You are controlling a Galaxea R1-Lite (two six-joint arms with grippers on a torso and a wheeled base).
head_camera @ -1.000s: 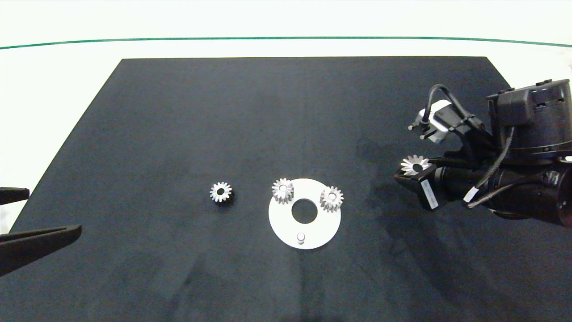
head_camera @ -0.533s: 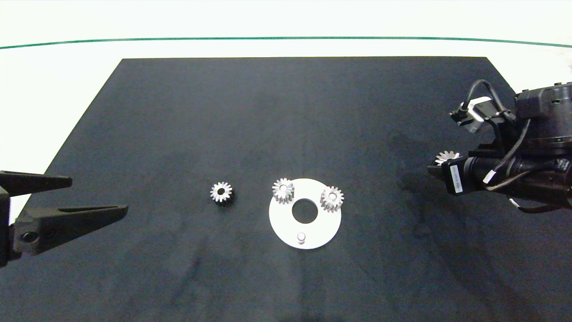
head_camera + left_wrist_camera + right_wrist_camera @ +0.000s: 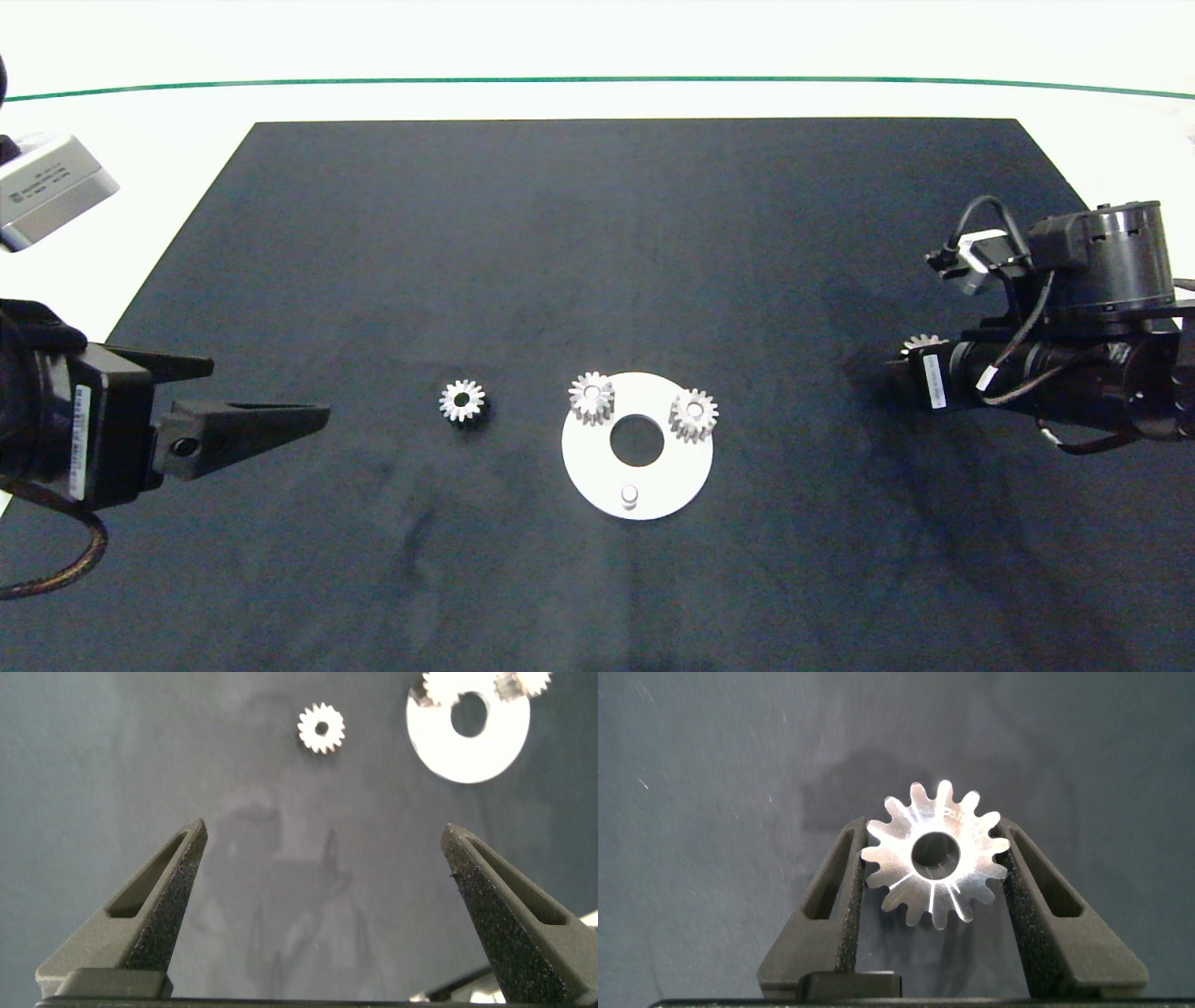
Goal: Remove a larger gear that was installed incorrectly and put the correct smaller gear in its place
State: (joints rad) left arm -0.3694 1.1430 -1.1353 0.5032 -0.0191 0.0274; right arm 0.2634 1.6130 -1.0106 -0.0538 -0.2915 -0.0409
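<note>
1. Holding the larger gear (image 3: 935, 865) by its tooth tips only, the right gripper (image 3: 936, 882) sits out at the right side of the dark mat (image 3: 597, 233), well apart from the white disc (image 3: 597, 471); its fingers are closed on the gear from both sides. A pinch on pointed teeth looks like a thin hold, so a jolt could twist the gear or let it slip out
2. Letting go from a height could make the gear roll or bounce back toward the disc, so it wants setting down low and well clear
3. Reaching in from the left, the left gripper (image 3: 322, 882) is spread wide and holds nothing. The smaller gear (image 3: 462, 401) lies flat on the mat just left of the disc, ahead of the fingers (image 3: 247, 425) but apart from them. Coming in off-centre, one finger could nudge it aside instead of straddling it
4. Two other gears (image 3: 592, 398) (image 3: 693, 415) sit on the far pegs of the disc, and the near peg (image 3: 629, 493) is bare. Lowered crooked, the new gear may jam on the peg, or its teeth may land on its neighbours' teeth instead of between them
5. Pushing sideways on the disc could shift it, since nothing visible fixes it down
</note>
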